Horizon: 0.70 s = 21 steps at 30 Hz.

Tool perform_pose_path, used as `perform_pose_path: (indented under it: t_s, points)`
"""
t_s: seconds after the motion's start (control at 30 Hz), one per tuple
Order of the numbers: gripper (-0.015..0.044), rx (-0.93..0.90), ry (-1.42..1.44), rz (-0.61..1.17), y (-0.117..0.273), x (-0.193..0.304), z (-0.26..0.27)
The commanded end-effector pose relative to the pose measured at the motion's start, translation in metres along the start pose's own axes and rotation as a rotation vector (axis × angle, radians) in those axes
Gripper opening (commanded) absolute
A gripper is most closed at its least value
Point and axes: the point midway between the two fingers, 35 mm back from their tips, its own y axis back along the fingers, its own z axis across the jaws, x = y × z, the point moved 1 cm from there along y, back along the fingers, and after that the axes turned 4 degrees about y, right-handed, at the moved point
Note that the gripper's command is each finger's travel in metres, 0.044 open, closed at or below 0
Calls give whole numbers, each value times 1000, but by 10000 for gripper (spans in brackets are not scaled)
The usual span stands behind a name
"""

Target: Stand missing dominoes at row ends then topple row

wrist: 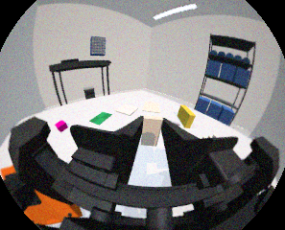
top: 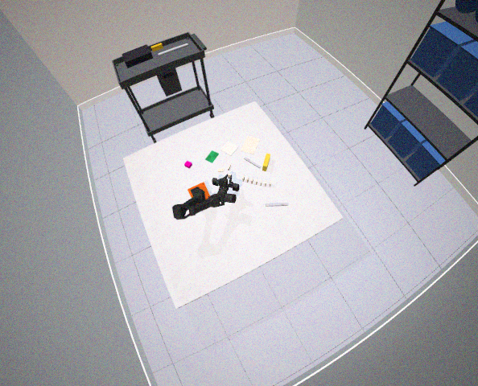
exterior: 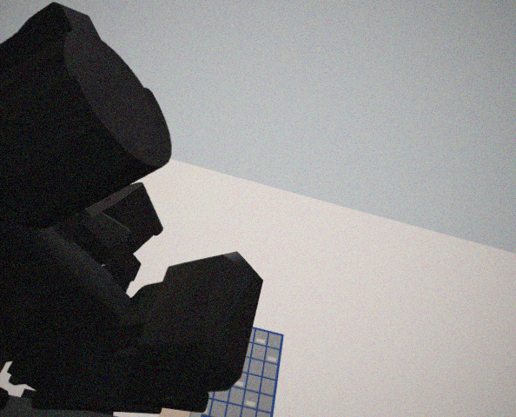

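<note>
My gripper (top: 229, 176) (wrist: 153, 119) is shut on a tan domino (wrist: 152, 130), which shows upright between the fingertips in the wrist view. A tan piece (exterior: 174, 412) shows below the black gripper parts at the bottom edge of the exterior view. The row of several small standing dominoes (top: 252, 181) is to the right of the gripper in the top view; the right finger hides it in the wrist view. Another small domino (top: 229, 167) appears to stand just beyond the gripper, and a pale piece (top: 220, 170) lies to its left.
A yellow block (top: 265, 162) (wrist: 185, 116) and a grey rod (top: 252, 162) lie beyond the row; another rod (top: 277, 204) lies on its near side. A green card (top: 212, 156) (wrist: 101, 118), magenta cube (top: 187, 164) (wrist: 60, 126) and orange piece (top: 204, 189) (wrist: 51, 211) are farther left.
</note>
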Motion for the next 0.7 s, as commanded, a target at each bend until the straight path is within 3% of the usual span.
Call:
perform_pose_path:
  t_s: [0.0,0.67]
  points:
    - [107,-16,-4,4,-4,10,2]
    - [107,-28,-3,13,-14,62,4]
